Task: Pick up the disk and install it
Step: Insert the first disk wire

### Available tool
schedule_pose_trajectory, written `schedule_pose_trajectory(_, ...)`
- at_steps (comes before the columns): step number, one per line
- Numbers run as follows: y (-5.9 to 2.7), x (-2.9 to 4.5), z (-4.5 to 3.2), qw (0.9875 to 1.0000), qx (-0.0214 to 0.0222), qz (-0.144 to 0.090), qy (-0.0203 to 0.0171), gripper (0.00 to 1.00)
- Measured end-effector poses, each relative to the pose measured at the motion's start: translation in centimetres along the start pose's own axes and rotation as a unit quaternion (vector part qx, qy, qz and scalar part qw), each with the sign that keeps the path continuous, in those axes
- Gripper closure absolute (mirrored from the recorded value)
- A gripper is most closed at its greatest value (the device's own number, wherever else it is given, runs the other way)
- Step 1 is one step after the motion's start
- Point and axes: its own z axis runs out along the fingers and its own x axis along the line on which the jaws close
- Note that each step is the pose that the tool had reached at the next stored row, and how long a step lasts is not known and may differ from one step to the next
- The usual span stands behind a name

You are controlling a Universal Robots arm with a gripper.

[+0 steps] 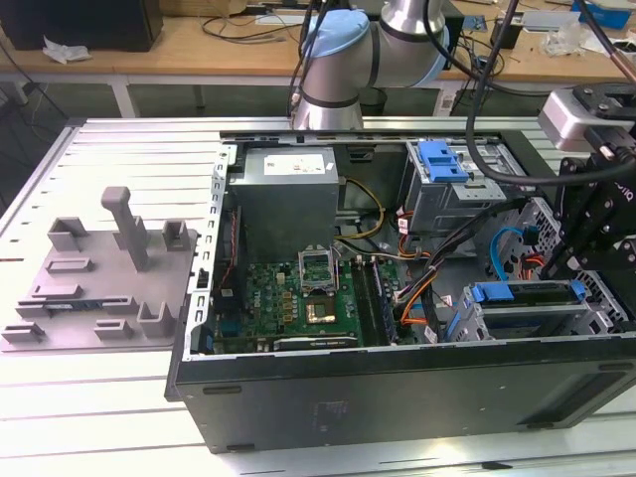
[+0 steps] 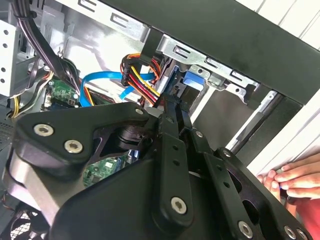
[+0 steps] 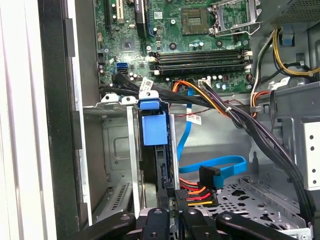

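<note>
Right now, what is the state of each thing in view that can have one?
computer case, lying on its side, side panel off.
disk, on edge in the drive cage slot.
processor socket, lid open.
gripper, at the disk's end.

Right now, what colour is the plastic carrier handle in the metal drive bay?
Blue plastic carrier handle, best in the first wrist view.

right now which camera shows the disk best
First wrist view: the disk stands edge-on in its drive cage, blue carrier facing the camera. The exterior view shows its blue edge; the second wrist view catches a blue corner.
</note>
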Motion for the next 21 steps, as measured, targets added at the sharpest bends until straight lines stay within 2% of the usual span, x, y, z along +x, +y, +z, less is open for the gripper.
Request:
schedule_pose_trajectory(6,0.01,0.01,0.02,0.9999,-0.0001,-0.011,0.0001,0.83)
schedule_pose_trajectory(21,0.0,0.19,0.19,0.9998,-0.0003,-0.019,0.0002,0.83)
